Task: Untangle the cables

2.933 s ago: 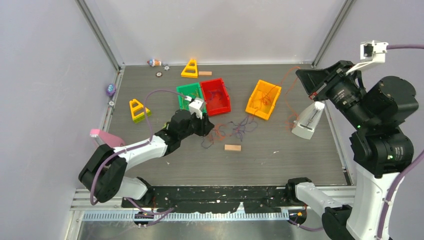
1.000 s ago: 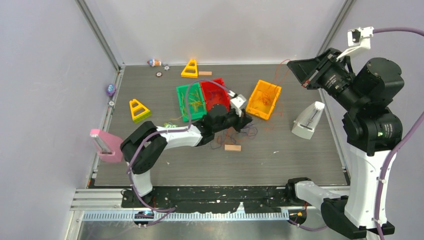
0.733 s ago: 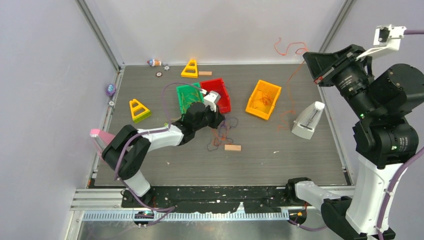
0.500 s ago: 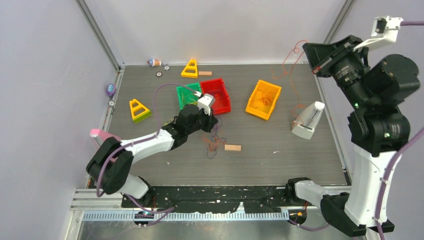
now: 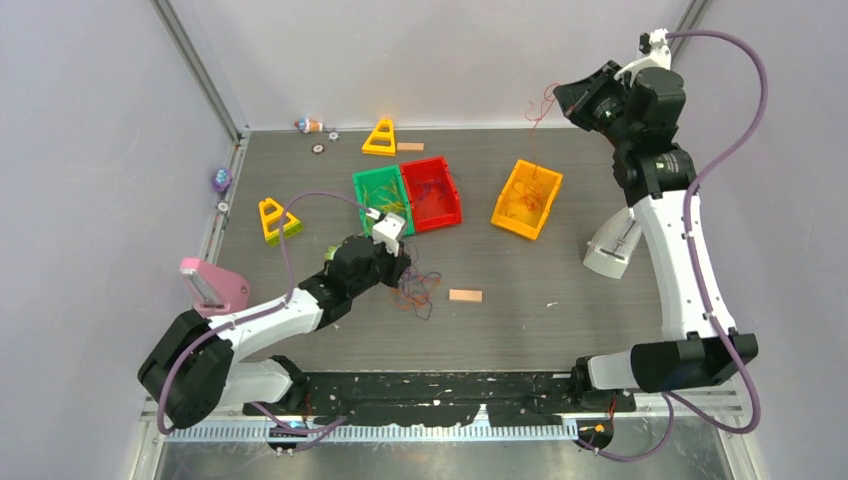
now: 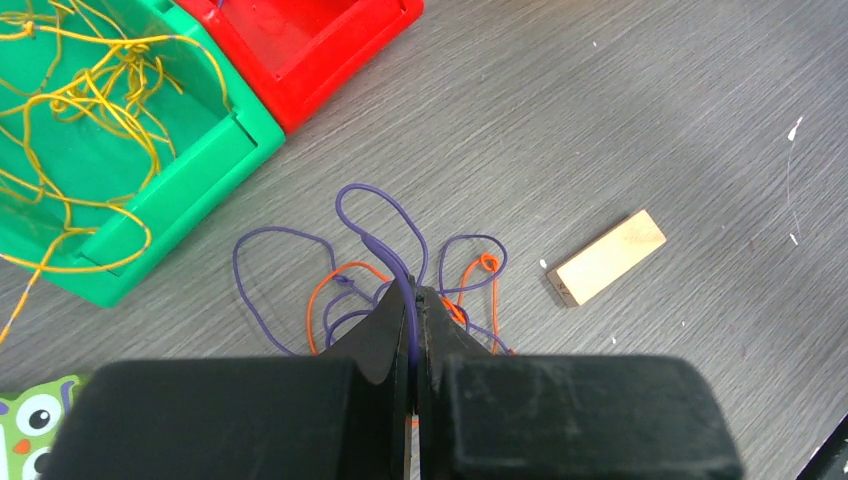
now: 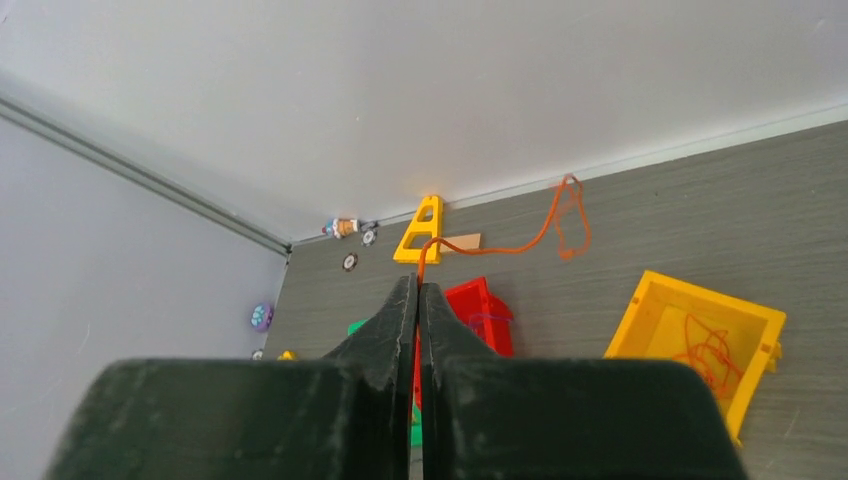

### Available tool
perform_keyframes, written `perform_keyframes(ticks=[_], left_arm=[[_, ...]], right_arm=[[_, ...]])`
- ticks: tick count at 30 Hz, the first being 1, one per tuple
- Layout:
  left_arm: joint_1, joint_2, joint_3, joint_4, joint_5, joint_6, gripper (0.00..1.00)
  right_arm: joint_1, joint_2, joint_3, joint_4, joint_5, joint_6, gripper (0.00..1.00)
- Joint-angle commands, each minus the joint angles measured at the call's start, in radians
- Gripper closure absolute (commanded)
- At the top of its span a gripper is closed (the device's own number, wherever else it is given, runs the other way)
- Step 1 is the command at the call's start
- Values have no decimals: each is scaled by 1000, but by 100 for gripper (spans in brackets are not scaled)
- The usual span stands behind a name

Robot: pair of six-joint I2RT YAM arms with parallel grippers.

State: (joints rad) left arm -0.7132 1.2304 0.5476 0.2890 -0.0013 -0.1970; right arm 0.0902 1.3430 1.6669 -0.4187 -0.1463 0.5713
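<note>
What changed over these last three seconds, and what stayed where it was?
The right gripper swung lower and farther back, its orange cable now hanging free in the air. The left gripper, shut on a purple cable, reached right, then drew back left, dragging the purple-orange tangle with it. The yellow bin and wood block stayed put.

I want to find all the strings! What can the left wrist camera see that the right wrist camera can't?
Only the left wrist view: the left end effector shut on a purple cable, a loose orange cable beside it, yellow cables in the green bin. Only the right wrist view: the right end effector shut on a dangling orange cable, and the yellow bin. Both: the red bin.
</note>
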Motion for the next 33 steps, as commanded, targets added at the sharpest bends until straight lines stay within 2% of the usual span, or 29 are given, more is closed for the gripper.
perform_keyframes(ticks=[1,7,10,17,23,28,33], left_arm=[[0,-51,-26,145,-13,-1,100],[0,-67,-45,166,-27,4,100],[-2,-67,-44,165,-29,5,100],[0,-55,-40,166,-26,5,100],[1,-51,-36,160,-25,2,100],[0,-54,-36,162,-19,3,100],[0,-60,-39,160,-21,8,100]], right_arm=[[-4,34,-28,276,-10,37,94],[-20,167,10,341,-9,4,95],[-39,196,-26,345,-17,-2,94],[-53,106,-261,410,-36,-32,95],[-53,7,-472,391,3,-88,95],[-52,-11,-554,375,-11,-93,95],[-52,47,-565,363,-24,-76,95]])
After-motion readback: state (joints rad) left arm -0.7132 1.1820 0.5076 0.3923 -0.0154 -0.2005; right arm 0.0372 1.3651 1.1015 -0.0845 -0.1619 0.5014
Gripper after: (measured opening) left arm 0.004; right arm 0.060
